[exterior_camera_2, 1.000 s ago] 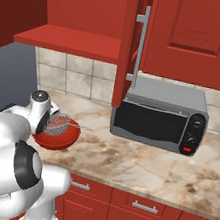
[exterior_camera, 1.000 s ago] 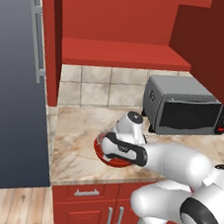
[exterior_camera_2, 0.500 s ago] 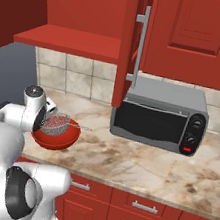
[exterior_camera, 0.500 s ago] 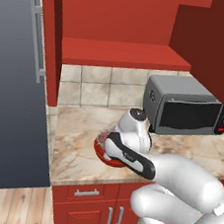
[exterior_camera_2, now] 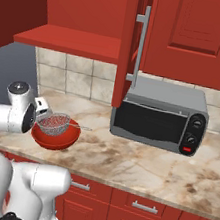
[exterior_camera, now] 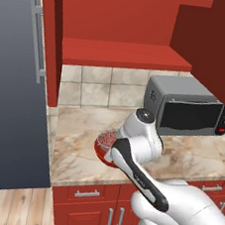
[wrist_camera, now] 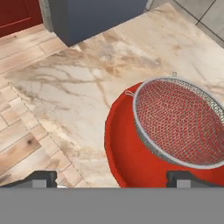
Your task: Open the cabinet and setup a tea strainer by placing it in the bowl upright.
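The glossy red bowl [exterior_camera_2: 55, 139] sits on the marble counter, left of the microwave. The tea strainer [exterior_camera_2: 54, 122], a grey mesh cup, rests upright inside it, its thin handle pointing right over the rim. In the hand view the strainer [wrist_camera: 175, 122] fills the right half of the bowl [wrist_camera: 124, 148]. My gripper [wrist_camera: 111, 179] is open, fingertips wide apart, drawn back from the bowl's edge and holding nothing. From the right base it shows as the gripper [exterior_camera_2: 42, 109] just left of the strainer. The cabinet [exterior_camera: 121, 53] above stands open, its door [exterior_camera_2: 127, 44] swung out.
A grey microwave [exterior_camera_2: 159, 115] stands on the counter to the right of the bowl. A tall dark fridge [exterior_camera: 11, 97] borders the counter on the left. The counter's front edge [wrist_camera: 52, 127] runs near the bowl, with wooden floor below.
My arm has swung and the hand has backed away to the bowl's left side. The strainer stays in the bowl, free of the fingers.
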Controlling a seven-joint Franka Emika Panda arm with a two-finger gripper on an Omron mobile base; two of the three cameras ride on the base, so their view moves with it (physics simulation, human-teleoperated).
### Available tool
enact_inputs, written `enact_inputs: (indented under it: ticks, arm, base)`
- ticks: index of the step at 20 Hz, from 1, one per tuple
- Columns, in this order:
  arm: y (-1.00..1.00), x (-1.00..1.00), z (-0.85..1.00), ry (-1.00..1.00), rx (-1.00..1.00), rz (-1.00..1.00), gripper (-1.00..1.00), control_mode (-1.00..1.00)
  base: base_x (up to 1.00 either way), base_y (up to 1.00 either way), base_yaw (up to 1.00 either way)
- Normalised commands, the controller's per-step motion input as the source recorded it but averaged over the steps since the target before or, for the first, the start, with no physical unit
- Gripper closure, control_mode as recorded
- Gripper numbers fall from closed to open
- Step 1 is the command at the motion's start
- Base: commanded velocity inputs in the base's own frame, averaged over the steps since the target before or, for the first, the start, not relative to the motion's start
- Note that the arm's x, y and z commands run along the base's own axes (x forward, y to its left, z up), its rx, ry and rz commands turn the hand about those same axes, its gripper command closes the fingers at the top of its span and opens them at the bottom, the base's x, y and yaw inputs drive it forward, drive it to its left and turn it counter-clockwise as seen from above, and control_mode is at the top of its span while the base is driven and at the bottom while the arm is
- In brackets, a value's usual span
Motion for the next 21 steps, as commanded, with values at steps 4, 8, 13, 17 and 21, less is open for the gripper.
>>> enact_inputs:
  ticks: [4,8,13,17,21]
  arm:
    - [-0.2,-0.58,0.48,0.0,0.05,-0.3,-1.0,-1.0]
    - [-0.22,-0.2,0.31,0.0,-0.08,-0.26,-1.0,-1.0]
    - [-0.39,-0.16,0.51,0.02,-0.05,-0.24,-1.0,-1.0]
    - [-0.72,-0.2,0.54,0.11,0.02,-0.35,-1.0,-1.0]
    - [-0.67,-0.05,0.42,0.23,0.12,-0.34,-1.0,-1.0]
  base:
    - [0.0,0.0,0.0]
    - [0.0,0.0,0.0]
    - [0.0,0.0,0.0]
    - [0.0,0.0,0.0]
    - [0.0,0.0,0.0]
